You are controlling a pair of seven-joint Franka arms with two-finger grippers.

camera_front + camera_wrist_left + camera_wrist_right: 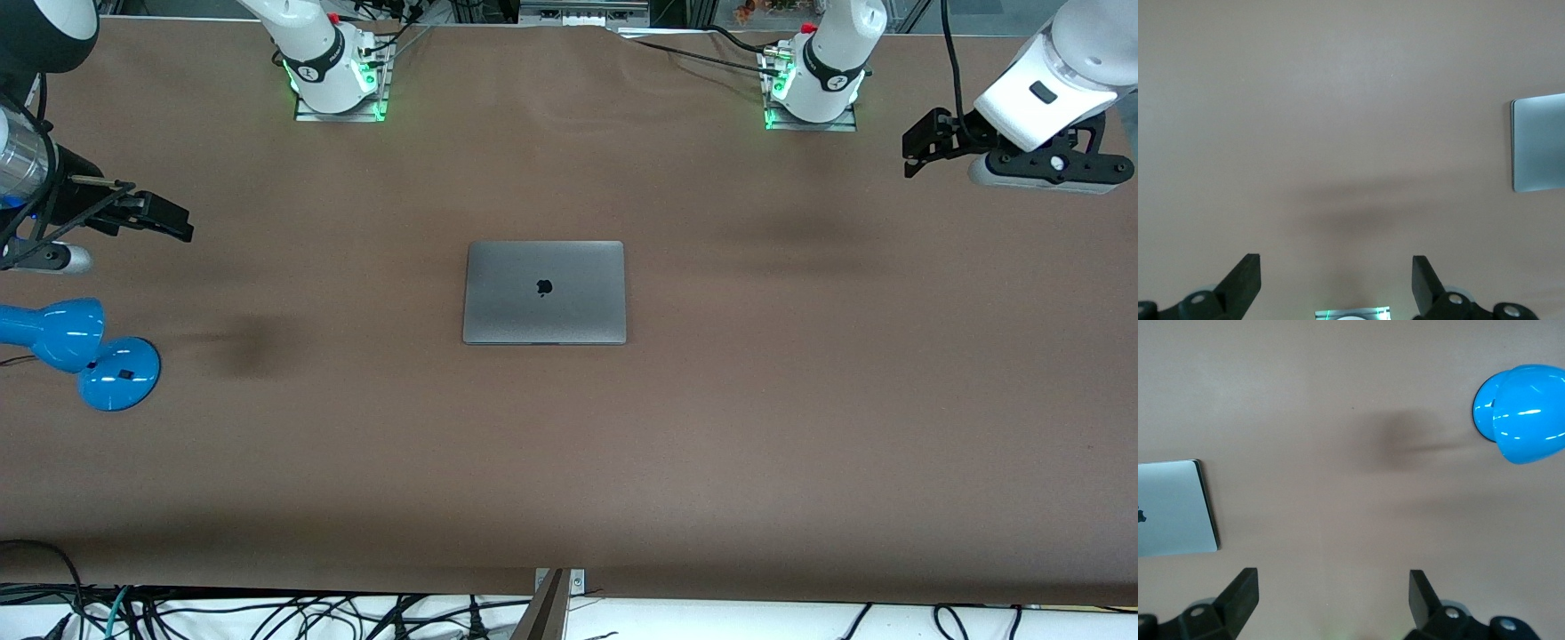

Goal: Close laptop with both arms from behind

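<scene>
front view: laptop lid down, both arms off to the sides

front view shows the laptop (544,292) lying flat in the middle of the brown counter (800,427), lid down, with the dark logo facing up. no keyboard or screen shows, so the closing looks done; judging from how things lie, nothing of the task seems left but for the arms to rest.

the left gripper (916,153) hangs over the bare counter at the left arm's end, well apart from the laptop. in the left wrist view its fingers (1245,279) stand wide apart with nothing between them, and only an edge of the laptop (1539,143) shows.

the right gripper (169,220) hangs over the counter at the right arm's end, above the blue lamp (84,351), also well apart from the laptop. in the right wrist view its fingers (1241,595) are likewise spread and empty, with a corner of the laptop (1171,509) and the lamp (1521,413) in sight.

neither gripper touches the lid.
</scene>
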